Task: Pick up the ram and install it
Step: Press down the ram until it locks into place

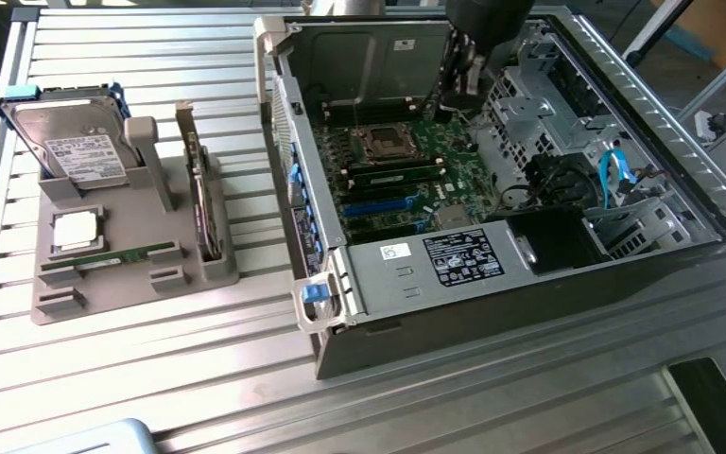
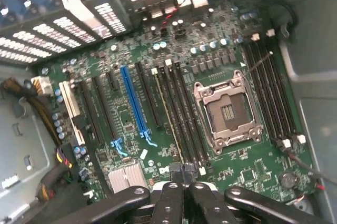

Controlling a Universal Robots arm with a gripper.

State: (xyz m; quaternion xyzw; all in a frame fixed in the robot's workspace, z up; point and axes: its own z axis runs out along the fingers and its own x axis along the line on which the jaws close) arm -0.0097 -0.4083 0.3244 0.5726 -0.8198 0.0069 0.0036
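Note:
A ram [image 1: 136, 255], a thin green stick, sits in the back ram slot of the grey holder [image 1: 111, 284] at the exterior view's left. A second green stick [image 1: 395, 174] stands seated in a memory slot of the motherboard [image 1: 401, 199]; from the wrist its thin top edge [image 2: 168, 116] runs along that slot. My gripper [image 1: 460, 98] hangs inside the open computer case, above the board's far side. Its black fingers [image 2: 171, 203] are pressed together, and the gripper [image 2: 184, 186] is shut with nothing between them, just off the end of the memory slots.
The holder also carries a silver hard drive [image 1: 76, 151], a processor chip [image 1: 76, 230] and an upright expansion card [image 1: 199, 203]. On the board are the bare processor socket [image 2: 229, 112], a blue slot [image 2: 134, 105] and more black memory slots [image 2: 271, 92]. Case walls [image 1: 464, 312] enclose the board.

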